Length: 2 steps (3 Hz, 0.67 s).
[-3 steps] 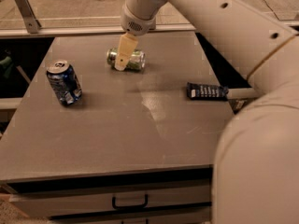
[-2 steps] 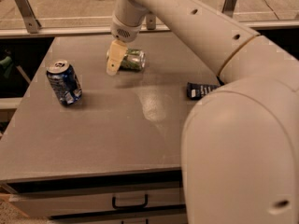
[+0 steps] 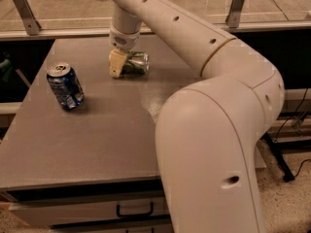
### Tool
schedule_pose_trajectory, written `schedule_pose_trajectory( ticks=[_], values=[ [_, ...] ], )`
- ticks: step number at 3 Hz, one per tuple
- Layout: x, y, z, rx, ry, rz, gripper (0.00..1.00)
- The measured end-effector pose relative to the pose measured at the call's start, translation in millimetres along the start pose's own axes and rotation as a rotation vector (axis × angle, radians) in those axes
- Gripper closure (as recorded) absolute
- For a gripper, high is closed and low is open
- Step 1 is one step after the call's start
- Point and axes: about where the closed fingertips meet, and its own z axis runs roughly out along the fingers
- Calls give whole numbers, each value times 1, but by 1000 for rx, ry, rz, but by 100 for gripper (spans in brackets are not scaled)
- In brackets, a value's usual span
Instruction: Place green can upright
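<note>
The green can (image 3: 135,63) lies on its side at the back middle of the grey table (image 3: 87,130), its long axis running left to right. My gripper (image 3: 116,63) hangs down from the arm and sits against the can's left end, low near the table top. The can's left end is hidden behind the gripper. The mottled green-and-silver side and the right end show.
A blue can with white markings (image 3: 65,86) stands upright at the table's left. My large cream arm (image 3: 214,130) fills the right half of the view and hides that part of the table. A drawer handle (image 3: 134,210) shows below the front edge. Metal rail posts (image 3: 24,11) stand behind.
The gripper has shifted from above the green can to its left end. The arm has swung to the left and now hides the black object on the right. The can still lies on its side.
</note>
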Motion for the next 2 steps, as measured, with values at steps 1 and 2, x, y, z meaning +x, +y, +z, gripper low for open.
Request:
schedule_pose_trajectory(
  ticks=[1, 2],
  values=[
    [-10, 1, -19, -2, -39, 1, 65],
    [-29, 16, -65, -6, -159, -54, 88]
  ],
)
